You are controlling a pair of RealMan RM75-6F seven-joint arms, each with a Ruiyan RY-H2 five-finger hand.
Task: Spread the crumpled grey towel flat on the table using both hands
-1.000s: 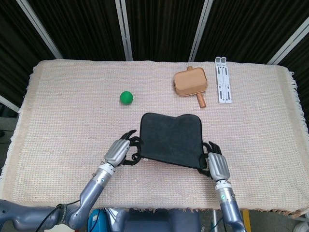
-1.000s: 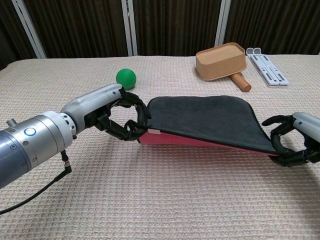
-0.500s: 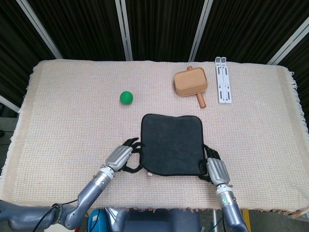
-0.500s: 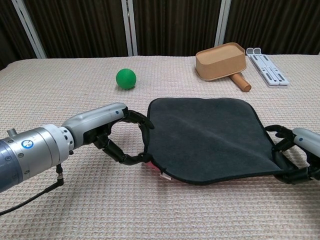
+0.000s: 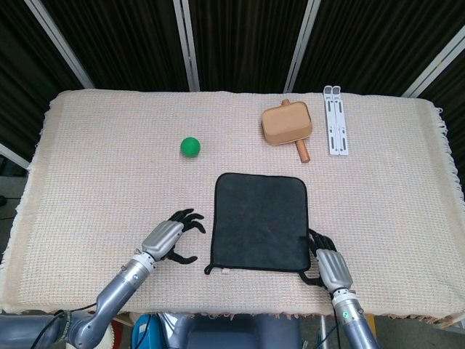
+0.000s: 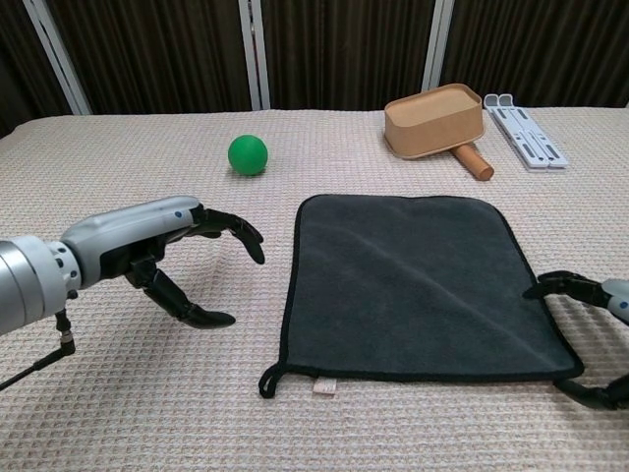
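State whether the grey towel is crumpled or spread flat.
Spread flat. The towel lies as a smooth rectangle on the table, all four edges visible, no folds.

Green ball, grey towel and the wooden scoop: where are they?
green ball (image 5: 190,147): head view, middle of the ball.
grey towel (image 5: 260,221): head view, middle of the flat cloth.
wooden scoop (image 6: 433,121): chest view, front wall of the box part.
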